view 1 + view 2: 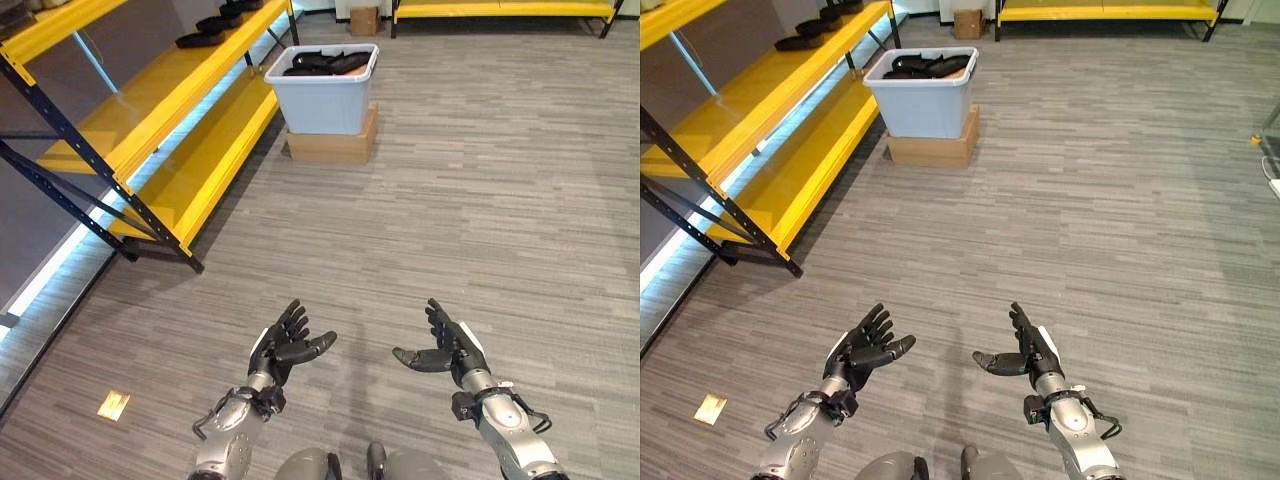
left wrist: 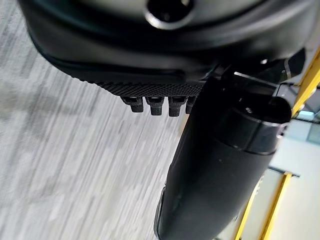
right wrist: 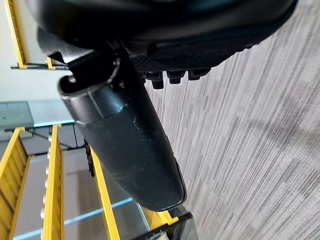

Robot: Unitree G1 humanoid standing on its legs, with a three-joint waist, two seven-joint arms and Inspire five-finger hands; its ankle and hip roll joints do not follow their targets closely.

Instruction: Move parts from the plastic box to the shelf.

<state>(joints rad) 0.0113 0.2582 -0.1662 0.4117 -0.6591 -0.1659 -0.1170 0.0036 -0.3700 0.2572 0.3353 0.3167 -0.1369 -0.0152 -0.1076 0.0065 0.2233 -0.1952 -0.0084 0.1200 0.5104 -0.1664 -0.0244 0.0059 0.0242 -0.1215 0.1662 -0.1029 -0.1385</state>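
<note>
A pale blue plastic box (image 1: 322,100) stands far ahead on a flat cardboard box (image 1: 333,147), with several black parts (image 1: 328,62) piled inside. To its left runs a yellow shelf (image 1: 180,75) on a dark blue frame, and a few black parts (image 1: 204,36) lie on its middle level. My left hand (image 1: 283,346) and right hand (image 1: 446,347) hover high above the floor close to me, palms facing each other, fingers straight and empty. Both are well short of the box.
Grey striped carpet (image 1: 450,200) stretches from my hands to the box. The shelf's lower yellow level (image 1: 205,165) and its foot (image 1: 190,262) jut toward the floor on the left. A small tan tag (image 1: 113,404) lies on the floor. Another yellow rack (image 1: 500,10) and a cardboard carton (image 1: 364,19) stand at the back.
</note>
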